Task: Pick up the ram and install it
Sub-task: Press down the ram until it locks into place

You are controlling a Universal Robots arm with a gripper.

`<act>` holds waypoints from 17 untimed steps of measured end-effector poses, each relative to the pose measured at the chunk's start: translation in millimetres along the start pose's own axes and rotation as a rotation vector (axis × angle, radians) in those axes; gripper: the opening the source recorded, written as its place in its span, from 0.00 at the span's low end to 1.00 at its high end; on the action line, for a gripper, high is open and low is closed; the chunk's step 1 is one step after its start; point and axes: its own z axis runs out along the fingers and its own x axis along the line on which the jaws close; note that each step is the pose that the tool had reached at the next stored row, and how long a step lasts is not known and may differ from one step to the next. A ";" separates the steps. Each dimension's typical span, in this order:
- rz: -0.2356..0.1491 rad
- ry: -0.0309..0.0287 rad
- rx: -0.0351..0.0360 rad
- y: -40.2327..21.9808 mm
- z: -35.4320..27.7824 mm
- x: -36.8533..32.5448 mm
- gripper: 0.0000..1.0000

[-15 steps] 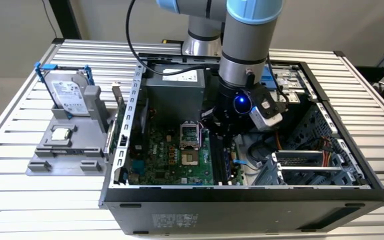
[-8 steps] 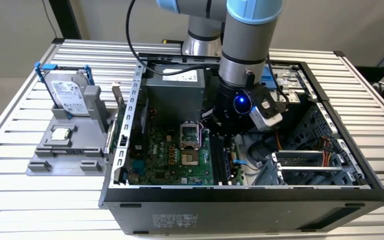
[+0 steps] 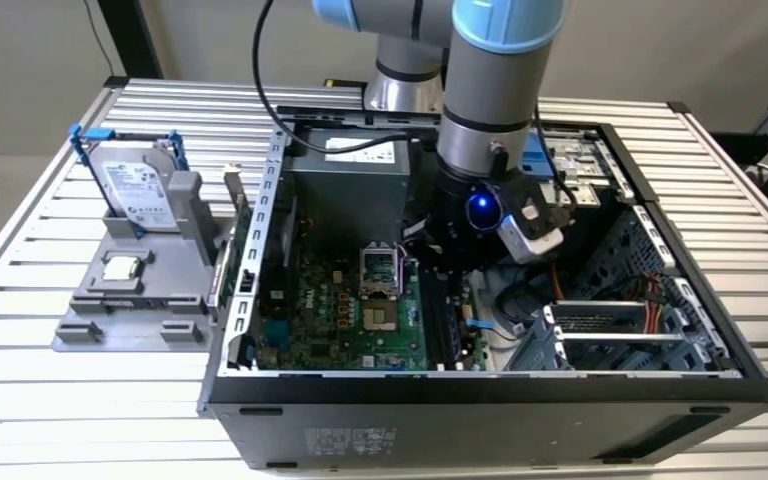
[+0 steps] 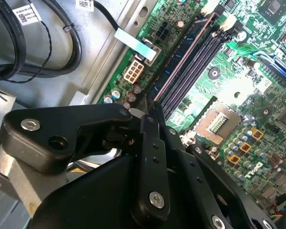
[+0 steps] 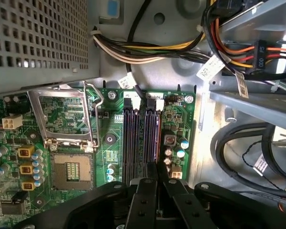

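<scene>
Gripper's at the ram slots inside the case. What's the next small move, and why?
Probably a short, straight push down. The gripper looks shut on the middle of the ram, which stands on edge in line with the outermost of the memory slots. Whether it is fully seated cannot be told, so keep the push small.

Open computer case (image 3: pixel 244 330), motherboard (image 3: pixel 344 310), hard drive (image 3: pixel 137 190), slatted table (image 3: pixel 37 400)

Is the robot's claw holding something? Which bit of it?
Yes. The gripper pinches the ram by its middle, over the slots.
</scene>
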 end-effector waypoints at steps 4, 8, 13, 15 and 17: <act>0.000 -0.0002 0.0003 0.3 2.7 0.2 0.00; 0.000 -0.0003 -0.0001 0.4 3.1 0.2 0.00; 0.004 0.0003 0.0075 0.1 -1.1 0.0 1.00; 0.004 0.0006 0.0088 -1.4 -10.9 -0.3 1.00; 0.005 0.0007 0.0090 -2.7 -19.7 -0.6 1.00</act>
